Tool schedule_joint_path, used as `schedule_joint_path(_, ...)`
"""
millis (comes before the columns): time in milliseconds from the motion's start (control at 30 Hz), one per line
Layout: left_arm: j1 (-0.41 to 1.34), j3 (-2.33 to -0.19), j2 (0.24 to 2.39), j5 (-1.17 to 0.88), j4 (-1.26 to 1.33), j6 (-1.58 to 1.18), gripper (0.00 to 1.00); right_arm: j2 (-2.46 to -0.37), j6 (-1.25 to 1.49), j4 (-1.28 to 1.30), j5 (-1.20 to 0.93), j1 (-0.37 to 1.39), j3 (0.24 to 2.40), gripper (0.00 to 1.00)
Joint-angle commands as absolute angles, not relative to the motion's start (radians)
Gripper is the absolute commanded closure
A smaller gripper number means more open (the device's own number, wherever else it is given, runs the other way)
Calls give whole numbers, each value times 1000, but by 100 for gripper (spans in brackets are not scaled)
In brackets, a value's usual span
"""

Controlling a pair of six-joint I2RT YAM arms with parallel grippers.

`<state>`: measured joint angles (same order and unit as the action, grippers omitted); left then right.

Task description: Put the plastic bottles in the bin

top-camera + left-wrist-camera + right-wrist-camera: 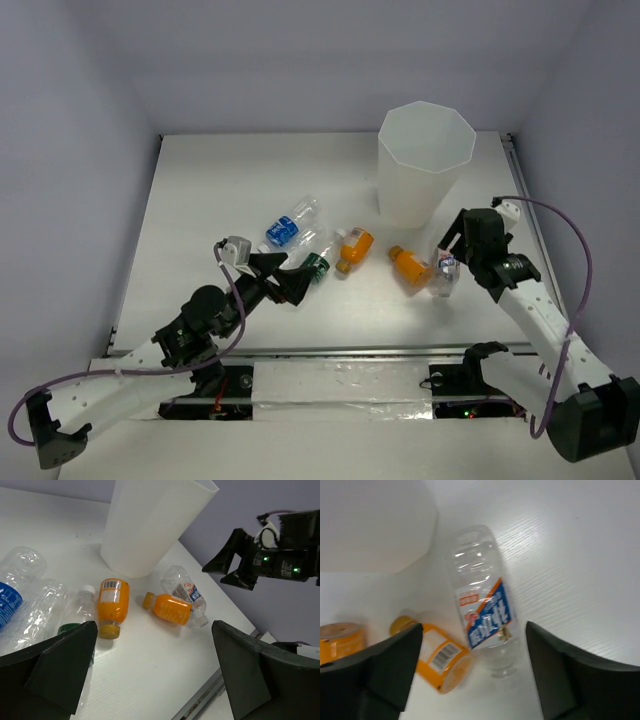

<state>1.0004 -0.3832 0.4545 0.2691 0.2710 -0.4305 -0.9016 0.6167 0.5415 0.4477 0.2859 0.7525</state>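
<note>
Here the clear bottle (481, 595) lies near the bin (420, 195), beneath the right gripper (474, 635), its long axis across the parted, empty jaws. The left gripper (293, 280), wide open, is farther off.

Bin (425, 165): translucent white plastic, matt, smooth. Clear bottle (482, 600): glossy ribbed plastic. 2 orange bottles (113, 605): glossy plastic. Tabletop (580, 555): white, matt, fine grain lines.
</note>
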Motion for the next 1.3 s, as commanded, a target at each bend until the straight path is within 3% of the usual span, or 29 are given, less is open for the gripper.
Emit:
schedule_joint_path(0,1003,-354,405,256,365,-416,1,-957,572,509,371,207,775,6)
schedule_joint_path(67,1003,-338,397,262,377,-411,1,-991,543,491,307,166,773,0)
schedule_joint_path(367,1012,-319,373,252,368,-407,1,-1226,474,483,160,135,827,0)
schedule_joint_path(733,1043,-311,321,305,344,-400,1,-1420,471,497,201,114,903,1)
schedule_joint_path(967,1062,-313,318,336,334,-396,1,-1480,480,503,233,95,917,17)
schedule_joint_path(1000,1062,-313,319,336,334,-396,1,-1468,486,506,241,95,914,26)
schedule_joint_path(1100,1062,-316,330,345,334,-396,1,-1388,512,511,274,95,882,37)
schedule_joint_path(1267,1062,-327,414,331,348,-399,1,-1206,549,538,328,95,851,41)
